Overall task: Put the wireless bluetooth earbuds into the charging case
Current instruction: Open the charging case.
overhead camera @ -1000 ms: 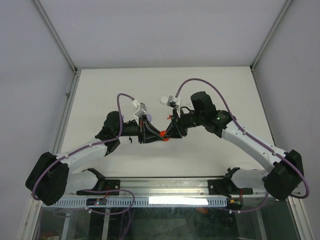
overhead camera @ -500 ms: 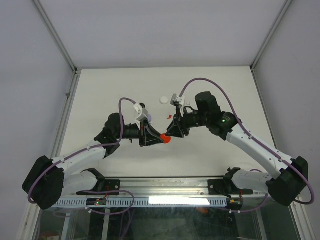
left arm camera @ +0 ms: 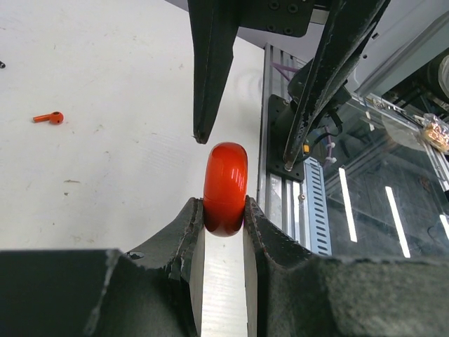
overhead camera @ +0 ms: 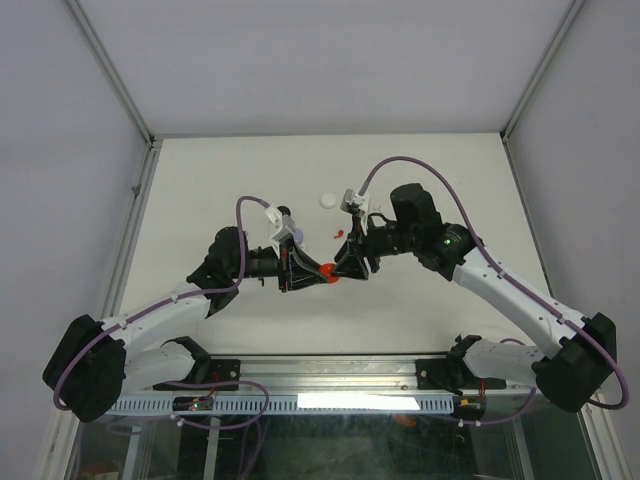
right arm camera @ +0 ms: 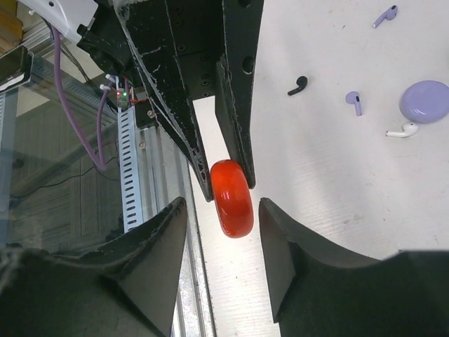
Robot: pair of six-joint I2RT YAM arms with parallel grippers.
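We are getting bright, even light on white counter [overhead camera: 420, 180], with soft, faint shadows lying on it. Red case [left arm camera: 225, 188] is showing glare streaks. Left fingers [left arm camera: 181, 235], close to lens, are going soft and dark.

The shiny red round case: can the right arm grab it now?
Probably yes. The right gripper is open, its fingers either side of the shiny red round case, with nothing between. The left gripper pinches its other end.

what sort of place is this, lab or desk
Likely a robotics lab cell: a white table walled by pale panels, a grey aluminium mounting rail carrying two cabled robot arms, one holding a glossy red round charging case.
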